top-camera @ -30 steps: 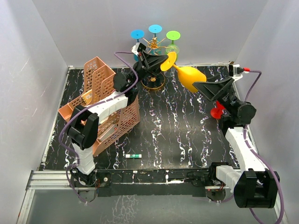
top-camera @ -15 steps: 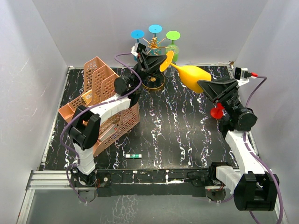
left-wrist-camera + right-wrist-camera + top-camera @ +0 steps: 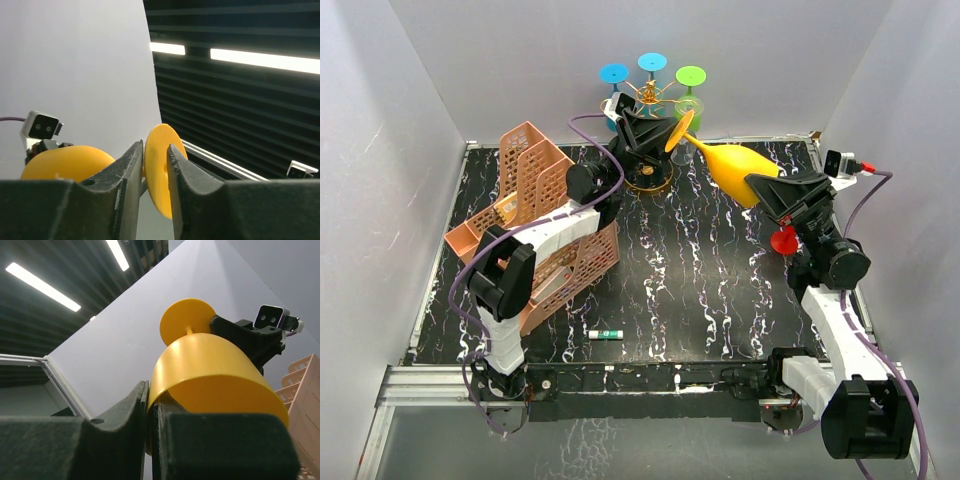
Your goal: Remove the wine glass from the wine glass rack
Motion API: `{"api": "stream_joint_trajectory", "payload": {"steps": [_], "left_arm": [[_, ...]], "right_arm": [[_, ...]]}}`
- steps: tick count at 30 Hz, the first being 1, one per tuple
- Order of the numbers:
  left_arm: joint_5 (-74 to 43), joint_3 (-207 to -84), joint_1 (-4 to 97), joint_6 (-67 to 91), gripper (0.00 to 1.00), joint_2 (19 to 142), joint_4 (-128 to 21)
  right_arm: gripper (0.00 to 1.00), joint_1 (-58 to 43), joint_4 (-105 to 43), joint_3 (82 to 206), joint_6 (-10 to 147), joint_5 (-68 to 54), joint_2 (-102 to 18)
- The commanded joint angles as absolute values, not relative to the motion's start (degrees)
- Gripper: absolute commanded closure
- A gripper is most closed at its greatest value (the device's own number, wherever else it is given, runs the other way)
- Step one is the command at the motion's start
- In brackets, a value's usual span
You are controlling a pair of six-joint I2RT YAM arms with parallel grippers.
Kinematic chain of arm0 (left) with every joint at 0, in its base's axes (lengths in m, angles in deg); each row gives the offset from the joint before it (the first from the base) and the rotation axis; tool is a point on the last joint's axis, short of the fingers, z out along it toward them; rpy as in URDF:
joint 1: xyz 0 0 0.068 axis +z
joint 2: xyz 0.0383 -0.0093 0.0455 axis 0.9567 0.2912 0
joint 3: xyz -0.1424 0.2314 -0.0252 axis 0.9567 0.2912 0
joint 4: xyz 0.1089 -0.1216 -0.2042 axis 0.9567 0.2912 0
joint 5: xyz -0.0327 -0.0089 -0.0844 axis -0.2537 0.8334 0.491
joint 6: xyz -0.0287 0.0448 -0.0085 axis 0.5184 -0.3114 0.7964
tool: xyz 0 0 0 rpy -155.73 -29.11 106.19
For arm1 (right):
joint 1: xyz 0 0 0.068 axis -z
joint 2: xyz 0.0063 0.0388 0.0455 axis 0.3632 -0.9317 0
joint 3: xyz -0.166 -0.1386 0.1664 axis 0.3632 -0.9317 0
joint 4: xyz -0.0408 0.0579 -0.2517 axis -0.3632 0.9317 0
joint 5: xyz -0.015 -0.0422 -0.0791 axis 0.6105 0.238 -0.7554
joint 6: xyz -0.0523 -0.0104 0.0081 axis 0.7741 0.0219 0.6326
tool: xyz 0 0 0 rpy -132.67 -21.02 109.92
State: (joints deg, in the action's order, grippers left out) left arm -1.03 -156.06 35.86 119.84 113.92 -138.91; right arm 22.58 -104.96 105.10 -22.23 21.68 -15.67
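Observation:
A yellow wine glass [image 3: 735,170] lies sideways in the air between my two grippers, just in front of the gold wire wine glass rack [image 3: 648,96]. My left gripper [image 3: 672,132] straddles the glass's round foot [image 3: 159,170]. Its jaws stand slightly apart, and a thin gap shows between the foot and the right finger [image 3: 187,190]. My right gripper [image 3: 760,185] is shut on the rim of the yellow bowl [image 3: 215,370], one finger inside and one outside. Blue [image 3: 614,73], cyan [image 3: 652,62] and green [image 3: 690,75] glasses hang on the rack.
A pink mesh organizer [image 3: 545,225] stands at the left beside my left arm. A red glass [image 3: 783,240] sits on the table under my right arm. A small white tube [image 3: 605,333] lies near the front. White walls enclose the table.
My right gripper has moved in and shut on the yellow bowl's rim. My left jaws, tight on the foot before, have loosened a little.

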Motion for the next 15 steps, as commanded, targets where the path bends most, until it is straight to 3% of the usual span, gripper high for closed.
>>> {"api": "stream_joint_trajectory", "payload": {"steps": [1,8,15], "left_arm": [[-1.4,-154.4,35.8,121.5,0.69,112.5,-140.1],[2.3,-152.1,35.9,114.0,0.43,108.9,-134.3],[5.5,-148.2,36.0,104.3,0.27,103.9,-125.6]], "right_arm": [[0.92,22.9,-102.9,105.4,-19.3,19.1,-12.5],[0.92,22.9,-90.9,110.1,-10.8,20.0,-8.6],[0.92,22.8,-66.4,122.2,8.3,22.5,-6.3]]}}
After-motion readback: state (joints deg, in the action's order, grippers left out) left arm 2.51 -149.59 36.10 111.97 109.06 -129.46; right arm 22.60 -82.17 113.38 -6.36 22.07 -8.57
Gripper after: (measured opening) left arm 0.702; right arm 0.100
